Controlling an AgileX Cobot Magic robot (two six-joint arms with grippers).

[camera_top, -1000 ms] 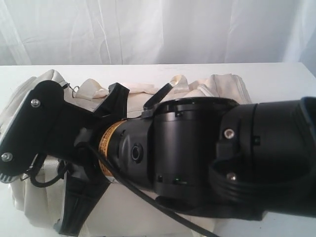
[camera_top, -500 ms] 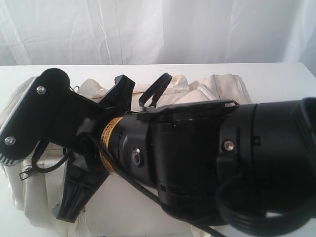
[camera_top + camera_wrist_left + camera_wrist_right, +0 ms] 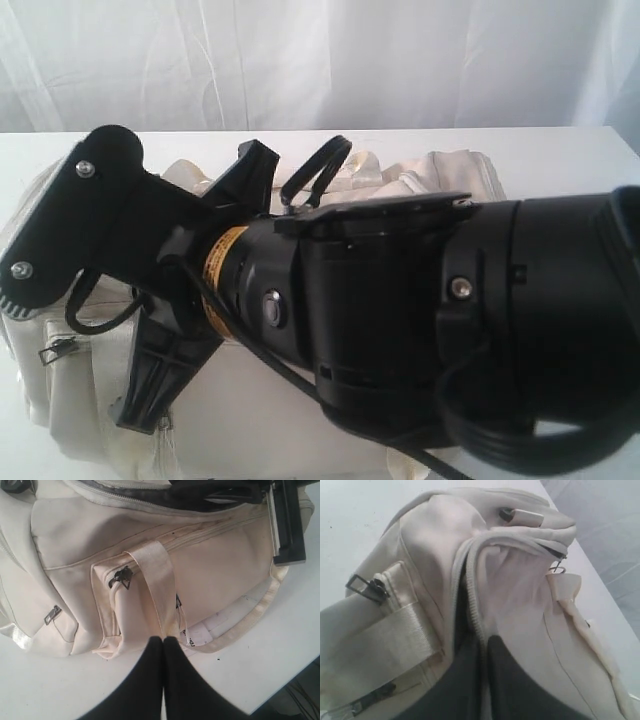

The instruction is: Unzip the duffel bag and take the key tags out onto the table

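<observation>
**Cream duffel bag point(image 3: 220, 565) lies long-ways on the white table point(image 3: 560, 150), both grippers pinched tight**

Cream cloth fills the upper part of the left wrist view. The duffel bag rests on the table; in the exterior view its long side runs from the left edge of the frame across to the upper right. Its grey zipper point(image 3: 472, 600) is on the top side; a side with pockets faces the left wrist camera.

The left gripper point(image 3: 163, 642) has its two black fingers pressed together. The bend of a shiny strap point(image 3: 155, 580) sits right at the tips; the strap looks pulled tight toward them, so they seem to pinch it. The right gripper point(image 3: 484, 642) has its fingers pressed together too, right on the zipper line near one end of the bag; I cannot tell what is between them. The right arm point(image 3: 400, 310) is big and black. It comes in from the right of the exterior view and reaches over the bag to the left, so it hides most of the bag's middle.

One second ago, the black end of the right arm sat lower at the left of the exterior view; it has now moved up and turned a bit. More of the bag's front shows under it at the lower left, and a small metal pull point(image 3: 52, 351) shows there now; it was mostly hidden a second ago. The bag's right end has stayed where it was.

Counting: one bag; one table; two grippers; one strap loop in the left wrist view; two small zip pulls on pockets in that view, one beside the strap point(image 3: 120, 577) and one farther left point(image 3: 52, 614).
</observation>
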